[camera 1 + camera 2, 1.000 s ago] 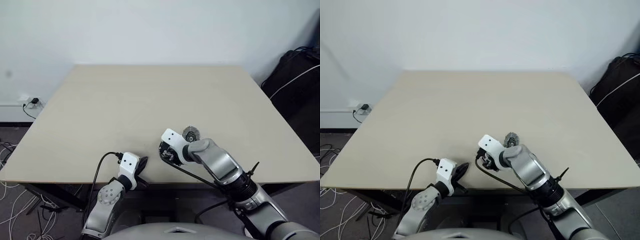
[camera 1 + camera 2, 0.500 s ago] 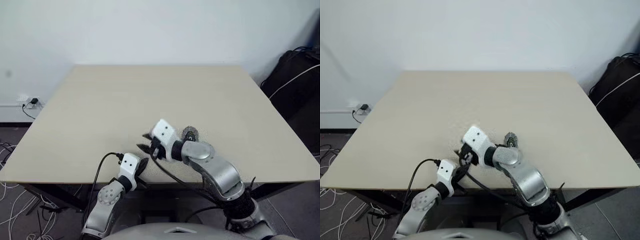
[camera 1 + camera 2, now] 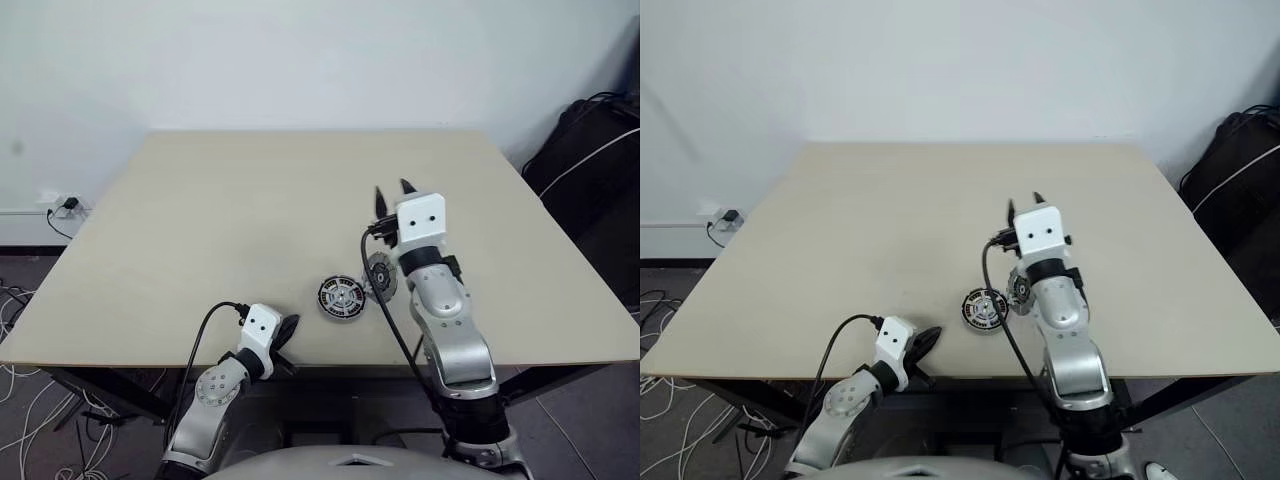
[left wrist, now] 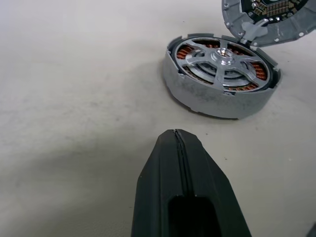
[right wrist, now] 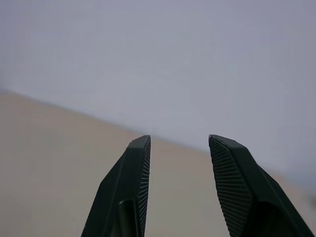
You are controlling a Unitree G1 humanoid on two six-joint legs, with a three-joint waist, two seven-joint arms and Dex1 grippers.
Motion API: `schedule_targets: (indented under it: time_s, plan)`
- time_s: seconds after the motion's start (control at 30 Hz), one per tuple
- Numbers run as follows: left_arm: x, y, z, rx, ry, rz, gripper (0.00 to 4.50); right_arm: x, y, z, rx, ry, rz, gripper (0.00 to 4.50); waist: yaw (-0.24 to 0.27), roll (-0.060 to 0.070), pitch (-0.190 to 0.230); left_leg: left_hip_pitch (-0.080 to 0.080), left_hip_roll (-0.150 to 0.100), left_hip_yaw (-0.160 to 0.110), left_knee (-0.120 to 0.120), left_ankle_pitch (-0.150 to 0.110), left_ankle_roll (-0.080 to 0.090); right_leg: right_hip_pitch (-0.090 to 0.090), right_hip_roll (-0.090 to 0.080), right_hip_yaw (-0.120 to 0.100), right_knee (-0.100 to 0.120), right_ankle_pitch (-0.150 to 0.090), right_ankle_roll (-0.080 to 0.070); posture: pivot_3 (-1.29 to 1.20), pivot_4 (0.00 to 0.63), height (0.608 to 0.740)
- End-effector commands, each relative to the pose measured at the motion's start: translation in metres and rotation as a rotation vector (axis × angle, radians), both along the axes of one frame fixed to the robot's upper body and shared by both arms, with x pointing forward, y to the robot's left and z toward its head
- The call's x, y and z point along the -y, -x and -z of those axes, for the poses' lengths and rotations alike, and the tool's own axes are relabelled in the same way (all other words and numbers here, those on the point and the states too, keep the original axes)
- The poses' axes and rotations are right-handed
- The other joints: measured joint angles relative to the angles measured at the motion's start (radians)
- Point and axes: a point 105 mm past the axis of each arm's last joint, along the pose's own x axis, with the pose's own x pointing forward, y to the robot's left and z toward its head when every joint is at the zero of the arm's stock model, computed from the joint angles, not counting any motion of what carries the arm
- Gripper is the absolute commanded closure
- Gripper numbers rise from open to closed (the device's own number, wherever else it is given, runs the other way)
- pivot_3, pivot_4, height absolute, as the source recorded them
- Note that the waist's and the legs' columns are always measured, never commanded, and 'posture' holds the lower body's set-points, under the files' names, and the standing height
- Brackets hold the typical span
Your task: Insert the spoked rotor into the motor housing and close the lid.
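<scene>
A: What changed in the last second?
B: The right fingers (image 3: pixel 393 190) lifted off the parts, now parted and empty; the spoked rotor (image 4: pixel 223 60) sits in the motor housing (image 4: pixel 217 96) just ahead of the pressed-together left fingers (image 4: pixel 177 163)
A: And the lid (image 4: pixel 269 22)?
B: Leaning on the housing's far edge, below the right fingers – closing remains

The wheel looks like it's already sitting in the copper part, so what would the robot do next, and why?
Probably bring the open right tool back down to the lid and take hold of it. The spoked rotor already sits inside the motor housing, while the lid leans tilted against the housing's rim, not covering it. The right tool hangs above the table, gripping nothing, and the left tool is shut.
</scene>
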Motion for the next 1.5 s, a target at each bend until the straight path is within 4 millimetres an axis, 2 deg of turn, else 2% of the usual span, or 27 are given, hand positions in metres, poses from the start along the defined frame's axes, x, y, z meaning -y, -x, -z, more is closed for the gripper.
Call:
schedule_targets:
  time_s: [0.03, 0.17, 0.27, 0.37, 0.7, 1.03, 1.3, 1.5]
  plan:
    - [0.004, -0.005, -0.008, 0.035, 0.013, 0.021, 4.50, 0.040, -0.002, 0.016, -0.052, 0.131, 0.208, 2.50, 0.000, 0.000, 0.000, 0.000, 0.000, 0.000, 0.000, 0.000, 0.000, 0.000, 0.000, 0.000, 0.000, 0.000, 0.000, 0.00, 0.000, 0.740]
    - [0.004, -0.005, -0.008, 0.035, 0.012, 0.025, 4.50, 0.063, 0.006, 0.060, -0.264, 0.195, 0.277, 2.50, 0.000, 0.001, -0.001, 0.000, 0.000, 0.001, 0.000, 0.000, 0.000, 0.001, 0.000, 0.000, 0.000, 0.000, 0.000, 0.00, 0.000, 0.740]
    - [0.004, -0.005, -0.008, 0.035, 0.012, 0.026, 4.50, 0.065, 0.015, 0.087, -0.409, 0.218, 0.253, 2.50, -0.002, 0.002, -0.001, 0.000, 0.000, 0.001, 0.000, 0.000, 0.001, 0.001, 0.000, 0.001, 0.000, -0.001, 0.000, 0.00, 0.000, 0.740]
    - [0.004, -0.004, -0.008, 0.035, 0.011, 0.026, 4.50, 0.059, 0.021, 0.101, -0.492, 0.209, 0.213, 2.50, -0.003, 0.004, -0.002, 0.000, 0.000, 0.001, 0.000, 0.000, 0.001, 0.001, 0.000, 0.002, 0.001, -0.001, 0.000, 0.00, 0.000, 0.740]
    - [0.003, -0.004, -0.008, 0.031, 0.009, 0.018, 4.50, 0.011, 0.020, 0.094, -0.478, 0.111, -0.048, 2.50, -0.003, 0.004, -0.002, 0.001, 0.000, 0.001, 0.001, 0.000, 0.001, 0.001, 0.000, 0.001, 0.000, -0.001, 0.001, 0.00, 0.000, 0.740]
    - [0.001, -0.004, -0.010, 0.037, 0.009, -0.001, 4.50, -0.012, 0.012, 0.088, -0.470, 0.080, -0.131, 2.50, -0.003, 0.004, -0.002, 0.001, 0.000, 0.001, 0.001, 0.000, 0.001, 0.001, 0.000, 0.001, 0.001, 0.000, 0.001, 0.00, 0.000, 0.740]
    - [-0.002, -0.003, -0.010, 0.038, 0.006, -0.012, 4.50, -0.033, 0.009, 0.091, -0.487, 0.067, -0.196, 2.50, -0.003, 0.004, -0.002, 0.001, 0.000, 0.001, 0.000, 0.000, 0.001, 0.001, 0.000, 0.001, 0.000, 0.000, 0.001, 0.00, 0.000, 0.740]
    - [-0.003, -0.003, -0.011, 0.041, 0.002, -0.016, 4.50, -0.053, 0.006, 0.107, -0.517, 0.066, -0.241, 2.50, -0.004, 0.004, -0.002, 0.001, 0.001, 0.001, 0.000, 0.000, 0.001, 0.001, 0.000, 0.001, 0.001, 0.000, 0.001, 0.00, 0.000, 0.740]
